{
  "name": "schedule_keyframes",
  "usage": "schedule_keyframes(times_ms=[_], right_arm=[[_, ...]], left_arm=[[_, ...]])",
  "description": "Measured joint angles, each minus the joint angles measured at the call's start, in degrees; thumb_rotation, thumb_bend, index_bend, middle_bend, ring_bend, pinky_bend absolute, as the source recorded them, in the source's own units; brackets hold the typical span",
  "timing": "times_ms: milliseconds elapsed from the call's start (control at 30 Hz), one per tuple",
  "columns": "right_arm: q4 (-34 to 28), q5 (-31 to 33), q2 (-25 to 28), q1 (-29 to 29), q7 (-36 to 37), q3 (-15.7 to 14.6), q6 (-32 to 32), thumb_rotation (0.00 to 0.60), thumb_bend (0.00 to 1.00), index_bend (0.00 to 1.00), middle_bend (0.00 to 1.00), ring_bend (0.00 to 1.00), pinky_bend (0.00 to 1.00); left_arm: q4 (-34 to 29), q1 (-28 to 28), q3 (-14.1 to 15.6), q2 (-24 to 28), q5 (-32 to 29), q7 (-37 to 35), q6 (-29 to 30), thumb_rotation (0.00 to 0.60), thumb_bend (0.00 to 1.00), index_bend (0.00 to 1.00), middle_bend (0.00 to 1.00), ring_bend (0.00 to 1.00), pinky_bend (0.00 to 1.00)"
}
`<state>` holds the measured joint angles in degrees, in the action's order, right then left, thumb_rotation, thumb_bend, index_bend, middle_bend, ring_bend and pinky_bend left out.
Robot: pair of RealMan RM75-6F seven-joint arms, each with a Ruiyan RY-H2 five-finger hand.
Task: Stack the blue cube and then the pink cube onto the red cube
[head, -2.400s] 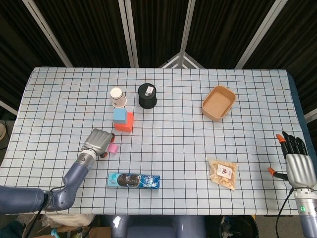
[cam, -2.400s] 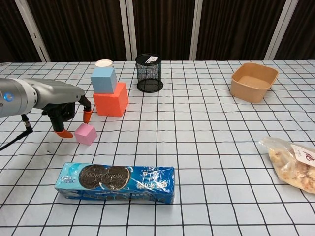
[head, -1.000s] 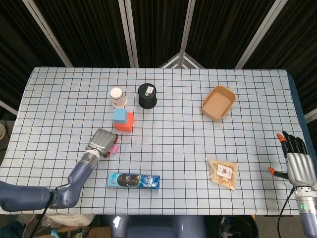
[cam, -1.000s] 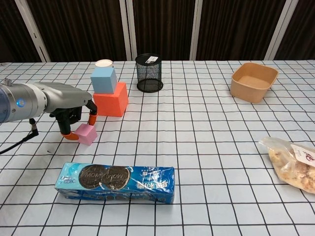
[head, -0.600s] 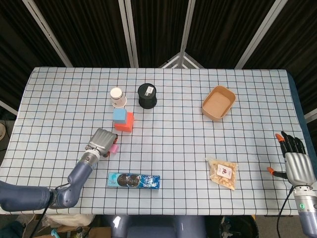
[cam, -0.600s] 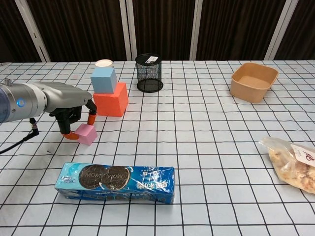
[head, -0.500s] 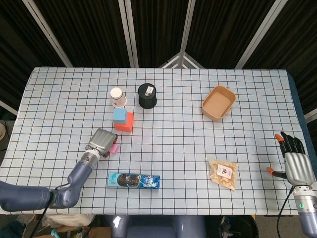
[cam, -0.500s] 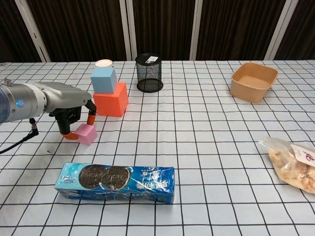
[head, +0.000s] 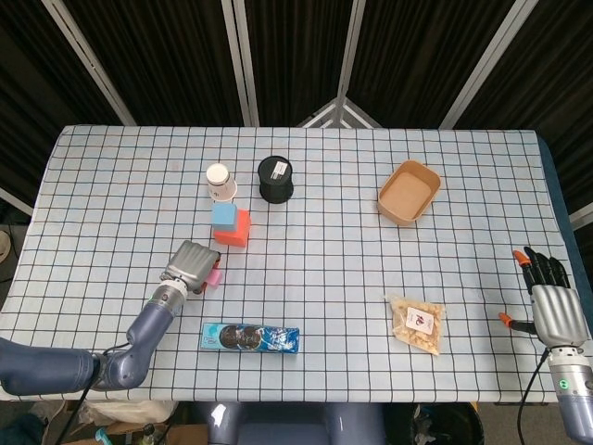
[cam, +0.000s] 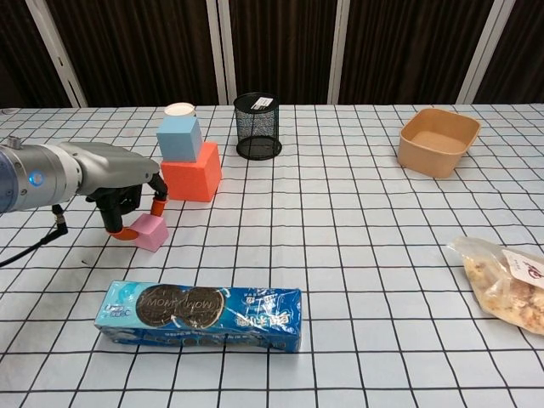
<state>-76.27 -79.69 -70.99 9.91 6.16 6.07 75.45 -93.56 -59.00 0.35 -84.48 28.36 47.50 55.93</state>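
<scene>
The pink cube (cam: 149,230) looks like a small, light foam block, probably soft and a little squashy, so a gentle pinch on two opposite flat sides should carry it. It has no long axis; it sits flat on the table (cam: 357,255), turned slightly against the grid lines. It lies just in front of the red cube (cam: 192,171), which already bears the blue cube (cam: 179,138). The left hand (cam: 127,200) pinches it, orange fingertips (cam: 157,206) on its far and near sides. Well right of the red cube, the right hand (head: 554,301) rests with fingers spread, holding nothing.
</scene>
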Motion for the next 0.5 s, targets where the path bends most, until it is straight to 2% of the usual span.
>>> schedule_keyframes(times_ms=[267, 500], right_arm=[[0.1, 0.1, 0.0, 0.0, 0.2, 0.0, 0.0, 0.600, 0.09, 0.01, 0.04, 0.03, 0.04], [-0.2, -0.3, 0.2, -0.2, 0.5, 0.0, 0.6, 0.600, 0.09, 0.01, 0.04, 0.03, 0.04]], left_arm=[[-1.3, 0.1, -0.4, 0.6, 0.4, -0.2, 0.8, 0.600, 0.36, 0.45, 0.85, 0.69, 0.74], [-5.7, 0.0, -1.3, 3.6, 0.4, 0.1, 2.8, 0.600, 0.36, 0.45, 0.85, 0.69, 0.74]])
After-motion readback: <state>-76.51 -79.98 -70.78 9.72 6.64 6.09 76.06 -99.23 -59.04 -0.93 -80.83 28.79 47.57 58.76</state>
